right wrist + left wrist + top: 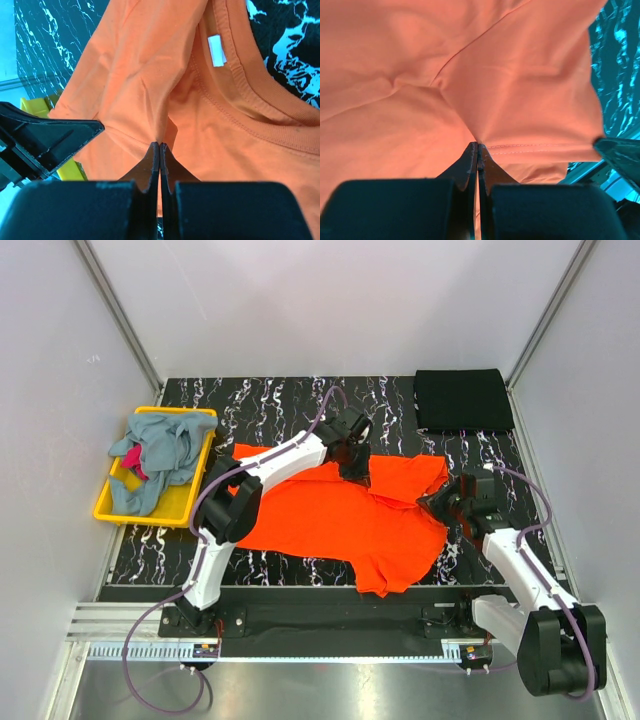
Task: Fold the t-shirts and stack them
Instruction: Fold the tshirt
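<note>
– Left gripper, seen from above?
– Pinching the bright orange cloth t-shirt, spread just right of the yellow plastic bin; right gripper pinches it farther from that bin.
– Left wrist?
– Jaws pressed together on its stitched hem.
– Right wrist?
– Clamped beside the ribbed collar. Folding looks begun; next, both should let go.

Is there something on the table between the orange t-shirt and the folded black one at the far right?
Nothing visible. Only bare table lies between the orange t-shirt and the folded black t-shirt. The left end effector and the right end effector are shut on it.
</note>
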Motion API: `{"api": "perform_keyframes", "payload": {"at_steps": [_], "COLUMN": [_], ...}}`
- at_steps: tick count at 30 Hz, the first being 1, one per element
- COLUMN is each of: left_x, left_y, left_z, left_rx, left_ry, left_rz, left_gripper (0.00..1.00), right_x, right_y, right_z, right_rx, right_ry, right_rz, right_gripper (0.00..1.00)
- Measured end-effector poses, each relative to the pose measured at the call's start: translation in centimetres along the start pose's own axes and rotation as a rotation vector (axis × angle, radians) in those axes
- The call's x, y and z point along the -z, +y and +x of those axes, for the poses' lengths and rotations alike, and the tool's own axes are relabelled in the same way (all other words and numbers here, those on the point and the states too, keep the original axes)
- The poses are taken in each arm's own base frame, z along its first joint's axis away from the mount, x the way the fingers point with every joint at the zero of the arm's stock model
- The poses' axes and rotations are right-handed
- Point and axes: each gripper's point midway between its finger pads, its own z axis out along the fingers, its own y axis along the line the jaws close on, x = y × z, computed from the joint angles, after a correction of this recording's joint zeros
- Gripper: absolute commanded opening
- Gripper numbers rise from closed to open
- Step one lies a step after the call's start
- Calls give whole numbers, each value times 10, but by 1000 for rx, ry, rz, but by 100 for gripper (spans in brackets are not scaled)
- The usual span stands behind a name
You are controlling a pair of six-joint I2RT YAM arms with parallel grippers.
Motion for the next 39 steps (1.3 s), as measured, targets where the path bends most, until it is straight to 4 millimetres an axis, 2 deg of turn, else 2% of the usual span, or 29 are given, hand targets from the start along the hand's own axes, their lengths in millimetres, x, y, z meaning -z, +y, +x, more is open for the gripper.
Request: {"api": "perform_keyframes", "payload": {"at_steps": [11, 12, 13, 14, 15, 16, 17, 20, 24, 27, 29, 30, 33, 37, 39], "left_x": [-1, -2, -3, -3, -3, -3, -2, 5, 30, 59, 76, 84, 98, 106, 110], "left_y": [13, 13, 14, 15, 18, 21, 26, 43, 88, 142, 182, 201, 235, 261, 272], "left_z": [11, 12, 13, 14, 14, 14, 14, 8, -15, -37, -43, -41, -26, -7, -4], "left_rx": [-24, -28, -33, -38, -43, -49, -56, -57, -12, 62, 114, 139, 183, 215, 230], "left_ry": [36, 39, 42, 45, 46, 46, 46, 42, -3, -61, -93, -100, -88, -54, -52], "left_rz": [-48, -49, -50, -54, -66, -77, -92, -135, -214, -299, -386, -435, -535, -618, -646], "left_gripper": [1, 9, 22, 25, 28, 35, 36, 39, 36, 37, 40, 41, 45, 47, 47], "right_x": [-3, -3, -3, -3, -4, -5, -6, -8, -14, -25, -36, -42, -57, -74, -83], "right_y": [-23, -23, -23, -24, -26, -29, -31, -40, -39, -24, -14, -10, -9, -21, -27], "right_z": [21, 21, 21, 21, 20, 20, 19, 23, 14, -4, -16, -21, -30, -35, -40], "right_rx": [-53, -53, -48, -42, -35, -25, -13, 16, 55, 95, 123, 136, 178, 214, 225], "right_ry": [44, 45, 46, 44, 39, 35, 35, 60, 73, 52, 40, 38, 44, 74, 85], "right_rz": [51, 52, 52, 54, 62, 72, 80, 123, 190, 208, 220, 222, 248, 294, 317], "right_gripper": [0, 1, 4, 15, 22, 27, 32, 38, 36, 36, 38, 38, 40, 40, 40]}}
